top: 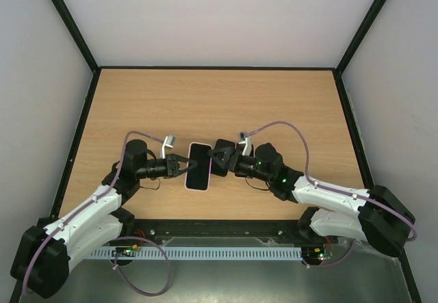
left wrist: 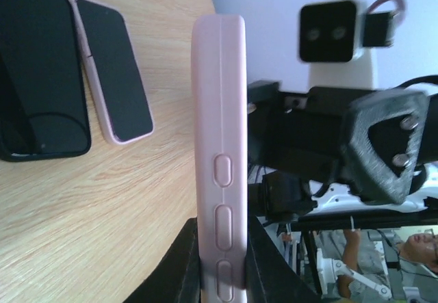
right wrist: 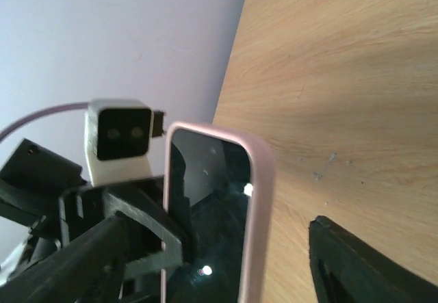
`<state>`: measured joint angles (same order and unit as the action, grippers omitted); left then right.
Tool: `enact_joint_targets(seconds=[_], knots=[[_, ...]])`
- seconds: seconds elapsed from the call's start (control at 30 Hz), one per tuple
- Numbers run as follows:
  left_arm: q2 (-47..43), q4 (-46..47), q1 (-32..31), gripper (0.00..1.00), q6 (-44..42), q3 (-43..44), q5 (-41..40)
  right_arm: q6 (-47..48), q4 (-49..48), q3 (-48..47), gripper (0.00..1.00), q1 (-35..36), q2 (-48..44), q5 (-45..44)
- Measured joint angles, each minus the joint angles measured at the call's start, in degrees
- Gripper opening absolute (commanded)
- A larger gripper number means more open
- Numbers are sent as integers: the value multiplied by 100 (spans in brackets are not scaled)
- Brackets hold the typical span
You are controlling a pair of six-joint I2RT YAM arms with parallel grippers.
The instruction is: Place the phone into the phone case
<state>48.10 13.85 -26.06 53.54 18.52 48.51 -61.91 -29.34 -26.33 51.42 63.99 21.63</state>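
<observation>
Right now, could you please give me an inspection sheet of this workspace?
surface: wooden table.
job's things: pink case held flat off the table; dark phone screen fills it.
clutter: black slab and second phone, pink-rimmed, flat on the table.
grippers: left gripper shut on the case's edge; right gripper open beside it.
cables: purple cables looped over both arms.
surroundings: white walls, black frame.
</observation>
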Motion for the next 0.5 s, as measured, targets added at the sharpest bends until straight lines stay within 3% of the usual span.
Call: enact_joint_targets(seconds=[0.13,0.23,0.4,0.5], knots=[[68,393,0,2,297,2,-13,-223,-372,212,73,-2,162,278],[166,671,0,2,483,2,-15,-374,-699,223,67,0,433,531],[302,1054,0,3,691,2,-101,-702,-1473,289,37,0,918,981],[411,1187,0,8,782,2,-133,-907,-1871,378,25,0,1093,1137]])
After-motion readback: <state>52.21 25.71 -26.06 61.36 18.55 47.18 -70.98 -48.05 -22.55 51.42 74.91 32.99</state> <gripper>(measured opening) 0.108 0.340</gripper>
